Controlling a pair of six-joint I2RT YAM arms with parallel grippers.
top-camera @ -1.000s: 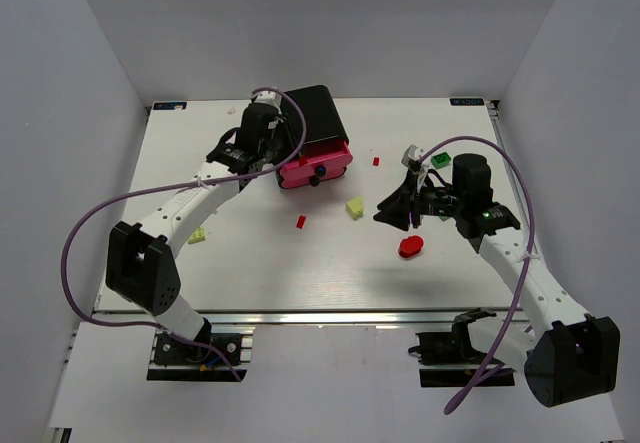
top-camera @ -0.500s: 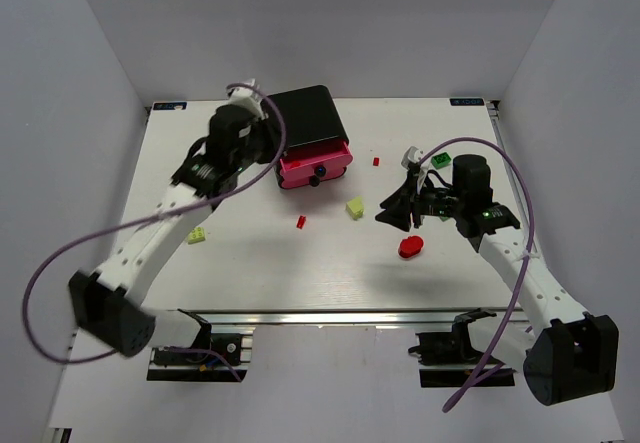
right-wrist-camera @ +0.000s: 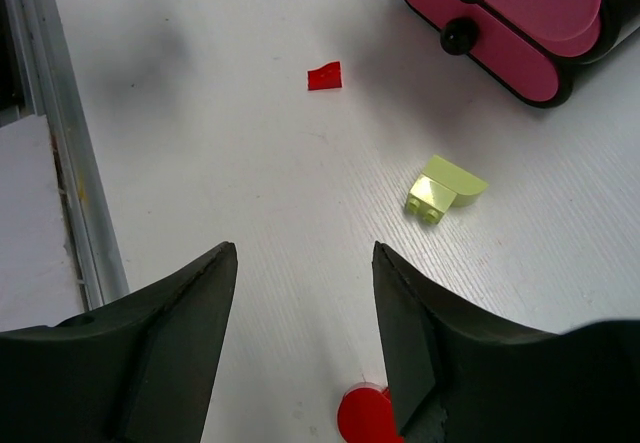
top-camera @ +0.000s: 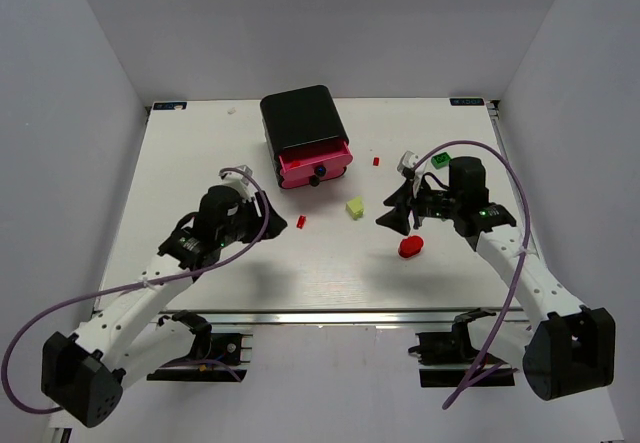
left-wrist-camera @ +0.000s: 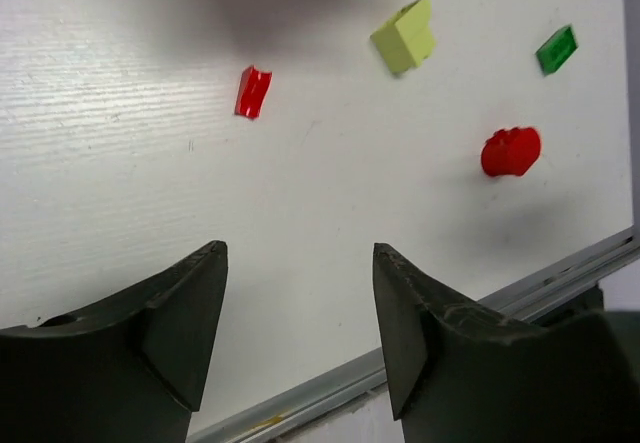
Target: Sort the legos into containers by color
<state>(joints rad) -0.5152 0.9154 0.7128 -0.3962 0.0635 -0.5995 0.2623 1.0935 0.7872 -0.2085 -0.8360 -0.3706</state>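
Note:
The black cabinet [top-camera: 303,121] stands at the back with one pink drawer [top-camera: 315,162] pulled out; its stacked pink drawers also show in the right wrist view [right-wrist-camera: 520,33]. Loose legos lie on the table: a small red brick [top-camera: 300,221] [left-wrist-camera: 252,91] [right-wrist-camera: 324,76], a pale yellow brick [top-camera: 354,206] [left-wrist-camera: 405,35] [right-wrist-camera: 444,188], a red round piece [top-camera: 410,247] [left-wrist-camera: 510,151] [right-wrist-camera: 365,413], a tiny red one [top-camera: 376,161] and a green brick [top-camera: 441,160] [left-wrist-camera: 556,48]. My left gripper [top-camera: 264,215] [left-wrist-camera: 300,253] is open and empty, left of the small red brick. My right gripper [top-camera: 397,215] [right-wrist-camera: 305,253] is open and empty, just above the red round piece.
A small white-grey cable mount on my right gripper shows beside the green brick. The table's near metal rail shows in the left wrist view [left-wrist-camera: 400,353] and in the right wrist view [right-wrist-camera: 50,113]. White walls enclose the table on three sides.
My left arm has pulled back from the cabinet towards the near left and now hangs over the table by the small red brick. The right arm has barely moved.

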